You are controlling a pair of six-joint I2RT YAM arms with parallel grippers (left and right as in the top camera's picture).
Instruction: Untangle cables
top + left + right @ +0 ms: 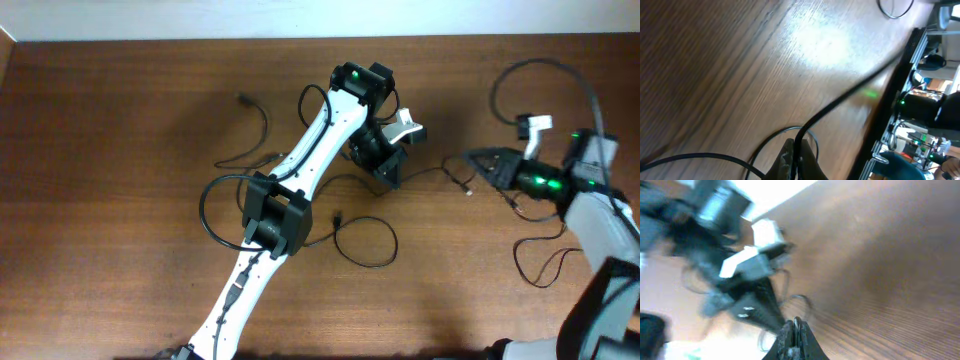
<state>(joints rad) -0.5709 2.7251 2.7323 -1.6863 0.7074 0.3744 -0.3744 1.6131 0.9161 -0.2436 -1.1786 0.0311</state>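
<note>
my table (110, 250) is dark brown wood grain, with a pale glare across it in the left wrist view. the cables (366, 265) lie on it in loose runs. there's an oval loop at six o'clock from centre, with a small plug (338, 215) at its edge. a thin strand curls at ten o'clock. another squiggle sits at four o'clock, near the right edge.

Overhead top-down, wrist cameras low, close
</note>
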